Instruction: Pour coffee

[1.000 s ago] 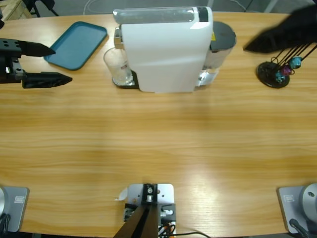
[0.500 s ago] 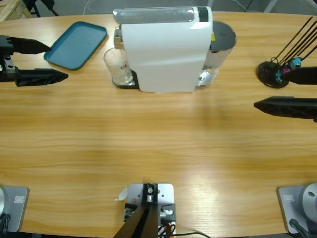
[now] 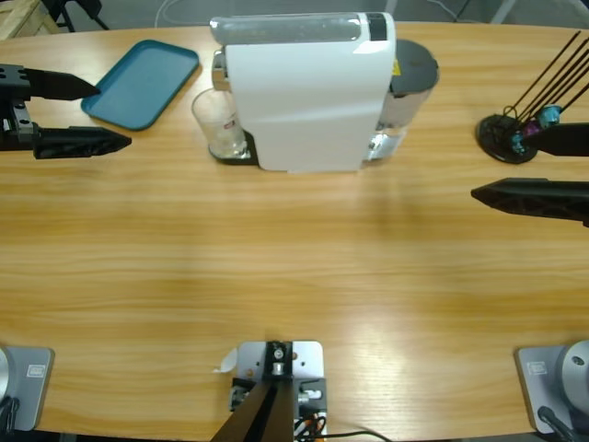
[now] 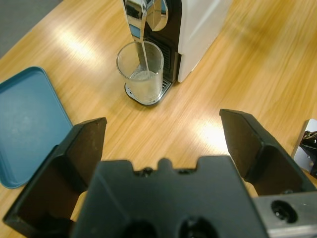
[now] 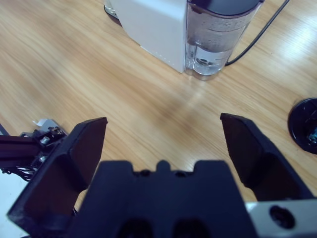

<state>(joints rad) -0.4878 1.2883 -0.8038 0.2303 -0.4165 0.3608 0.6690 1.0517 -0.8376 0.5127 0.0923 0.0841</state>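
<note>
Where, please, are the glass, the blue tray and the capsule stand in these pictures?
glass (image 4: pixel 140 74): left wrist view, on its clear side wall under the spout.
blue tray (image 3: pixel 143 83): high view, on its bare flat floor.
capsule stand (image 3: pixel 502 140): high view, on its round black base.

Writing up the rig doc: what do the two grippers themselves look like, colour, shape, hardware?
Both match. The left gripper and right gripper each have two matte black jaws, broad flat plates from the wrist, tapering to points from above, on a blocky black body with round screw recesses. A silver-grey bracket with a black screw sits beside each body. No cables or markings visible.
</note>
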